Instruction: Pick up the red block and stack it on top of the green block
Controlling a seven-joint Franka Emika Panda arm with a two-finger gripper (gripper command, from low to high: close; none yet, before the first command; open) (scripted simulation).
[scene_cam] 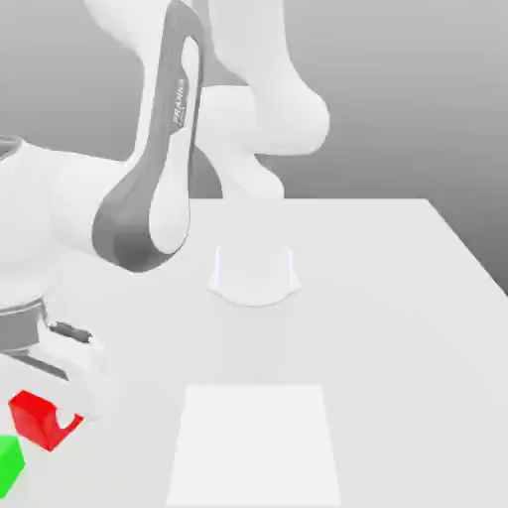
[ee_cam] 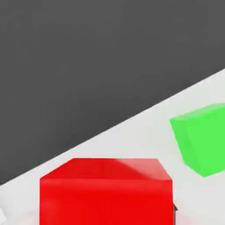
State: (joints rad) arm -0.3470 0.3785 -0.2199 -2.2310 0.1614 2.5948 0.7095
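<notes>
you have the small bright red matte cube (scene_cam: 40,419) pinched in the jaws of the gripper (scene_cam: 62,422), which are drawn in almost fully against its sides; it sits low at the near corner of the white surface (scene_cam: 397,327) on the exterior view's left. the small bright green plain cube (scene_cam: 8,464) stands just beside it, closer to that corner, and in the hand view the two look apart, not touching. from here, judge the step as carrying red over green: lift it clear above the green top first, then slide across so you don't knock it. square the red faces to the green ones, lower gently until they meet, and only then let go.
</notes>
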